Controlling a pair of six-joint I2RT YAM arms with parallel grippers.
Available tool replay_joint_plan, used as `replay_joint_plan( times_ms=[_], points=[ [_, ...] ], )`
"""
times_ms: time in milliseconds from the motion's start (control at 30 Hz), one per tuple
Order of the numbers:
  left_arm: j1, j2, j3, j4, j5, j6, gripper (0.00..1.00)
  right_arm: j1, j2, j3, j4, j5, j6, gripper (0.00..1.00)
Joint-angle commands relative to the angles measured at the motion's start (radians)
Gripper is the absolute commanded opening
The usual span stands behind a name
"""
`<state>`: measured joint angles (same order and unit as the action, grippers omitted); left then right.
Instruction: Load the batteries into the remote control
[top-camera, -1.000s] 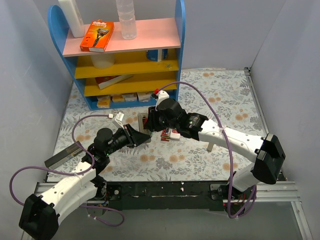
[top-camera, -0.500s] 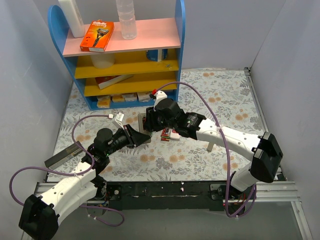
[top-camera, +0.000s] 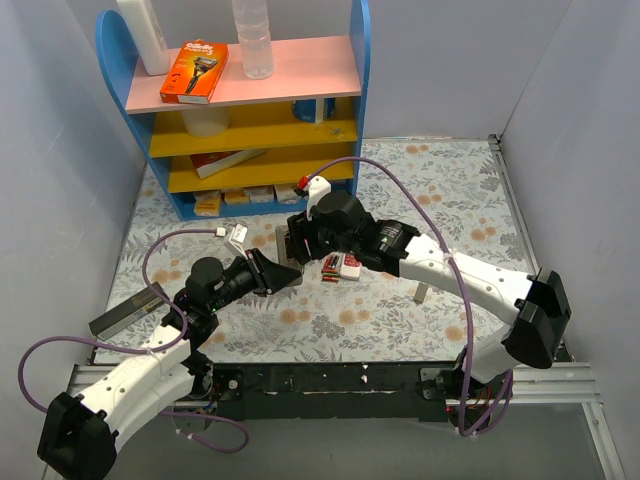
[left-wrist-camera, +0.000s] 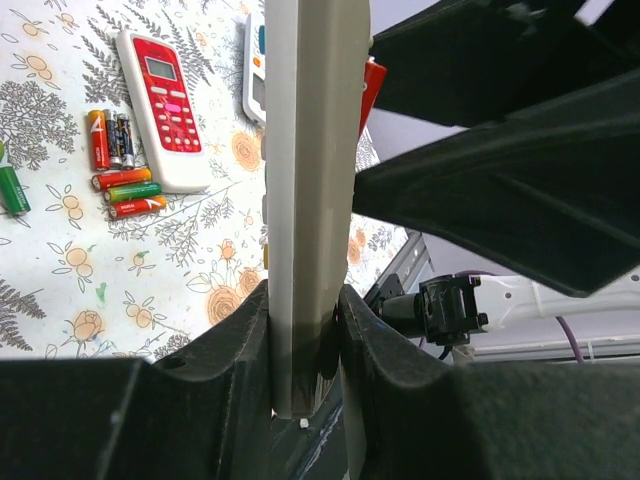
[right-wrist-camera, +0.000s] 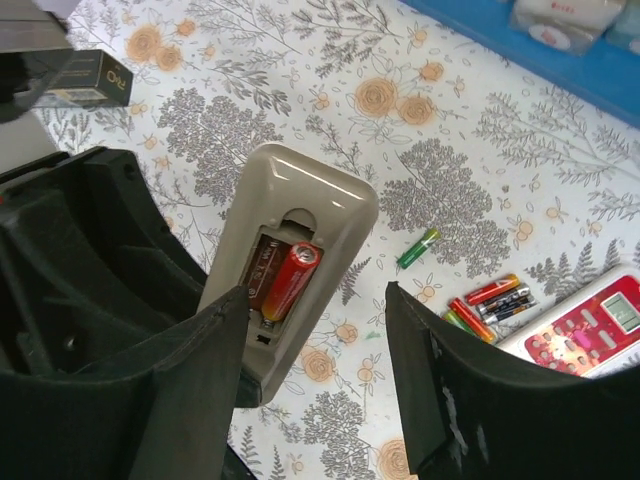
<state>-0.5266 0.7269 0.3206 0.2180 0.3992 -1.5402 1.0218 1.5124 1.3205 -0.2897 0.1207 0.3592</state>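
Arms crowd mid-frame overhead, so the slim white oblong remote control (top-camera: 286, 243) barely shows between my left gripper (top-camera: 272, 272) and right gripper (top-camera: 305, 240). Left wrist: I clamp its lower end, edge-on at centre; its top is cut off. Right wrist: plain back, compartment open, one red cylindrical battery (right-wrist-camera: 291, 280) tilted in it, not yet seated; right fingers (right-wrist-camera: 200, 370) spread wide, empty.

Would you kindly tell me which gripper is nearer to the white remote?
Left. The left gripper is shut on the remote's lower end, touching it; the right gripper hovers open above its battery bay, fingers either side, seemingly not touching.
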Motion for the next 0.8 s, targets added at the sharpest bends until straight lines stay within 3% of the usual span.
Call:
replay_joint_plan(
  times_ms=[0,200,400,600,767],
  points=[
    [-0.006,-0.018,-0.003,0.024,0.020,0.018,0.00,0.003,-0.083,0.063,0.018,-0.049,-0.182,0.64],
    [-0.004,-0.015,0.005,0.026,0.032,0.023,0.00,0.003,-0.129,0.059,0.004,-0.090,-0.394,0.60],
    [-0.006,-0.017,0.006,0.038,0.056,0.029,0.00,-0.012,-0.184,-0.012,0.069,-0.177,-0.566,0.49],
    [-0.006,-0.020,0.009,0.057,0.092,0.038,0.00,-0.022,-0.166,-0.009,0.050,-0.254,-0.654,0.34],
    [-0.006,-0.018,0.014,0.064,0.110,0.043,0.00,-0.023,-0.147,0.009,0.020,-0.302,-0.690,0.30]
  ],
)
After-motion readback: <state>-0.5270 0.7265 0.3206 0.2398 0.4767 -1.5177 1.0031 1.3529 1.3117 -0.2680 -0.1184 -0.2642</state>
